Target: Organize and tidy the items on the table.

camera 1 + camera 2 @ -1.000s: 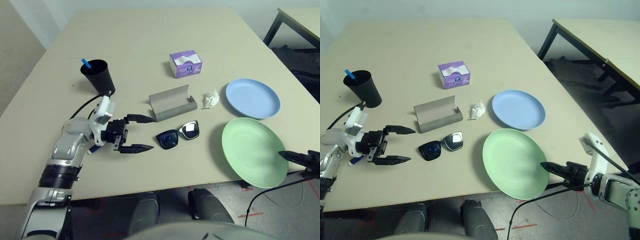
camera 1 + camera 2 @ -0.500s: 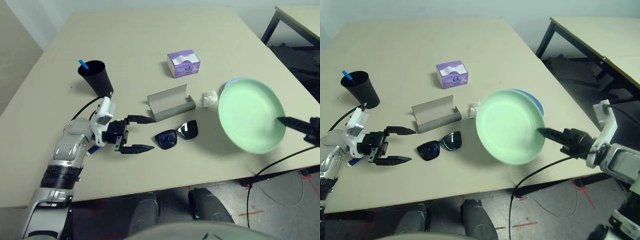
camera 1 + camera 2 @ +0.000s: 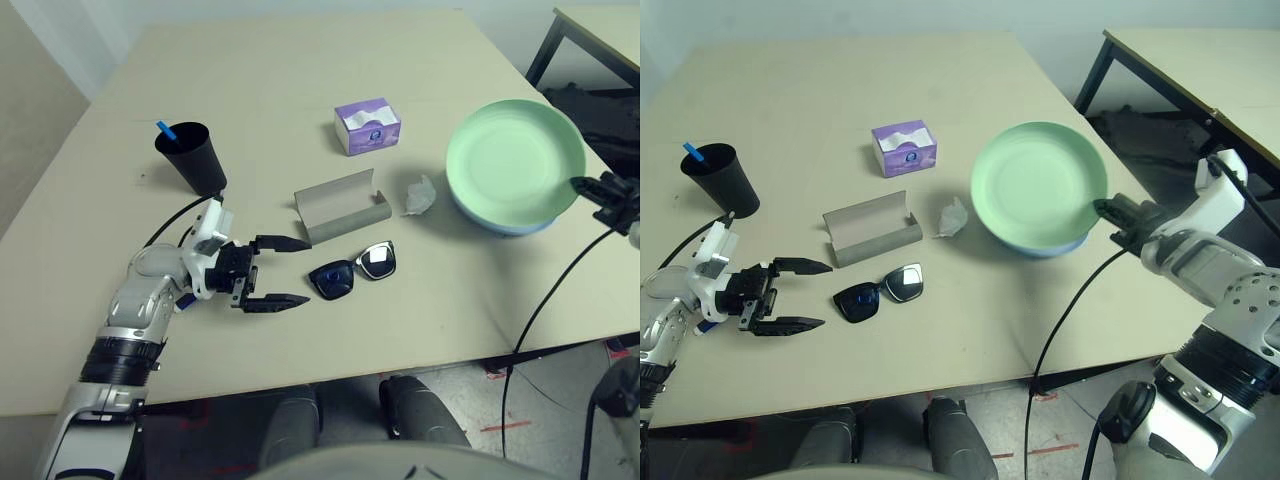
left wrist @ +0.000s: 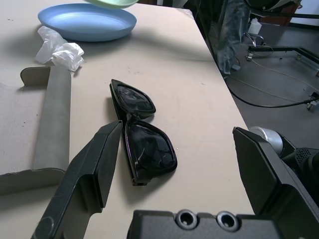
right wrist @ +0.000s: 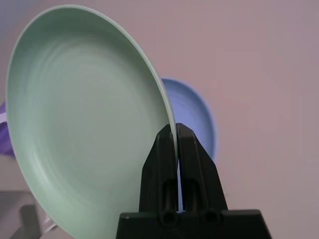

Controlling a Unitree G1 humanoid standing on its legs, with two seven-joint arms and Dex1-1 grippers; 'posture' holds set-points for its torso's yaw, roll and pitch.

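My right gripper (image 3: 1108,209) is shut on the rim of the green plate (image 3: 512,155), holding it tilted just above the pale-blue plate (image 4: 87,21) at the table's right side. A crumpled tissue (image 3: 420,195) lies left of the plates. The open grey glasses case (image 3: 340,205) sits mid-table, with the black sunglasses (image 3: 355,272) in front of it. My left gripper (image 3: 300,270) stands open just left of the sunglasses, apart from them. A black cup (image 3: 192,155) with a blue-capped marker (image 3: 166,129) in it stands behind that arm. The purple tissue box (image 3: 367,126) is further back.
The beige table (image 3: 300,60) has free room across its back half and along its front edge. A dark-framed second table (image 3: 1200,60) stands off to the right. A black cable (image 3: 1060,320) hangs from my right arm past the table's front right edge.
My right gripper lifted the green plate from the front right of the table and carried it back over the pale-blue plate. The left arm has hardly moved.
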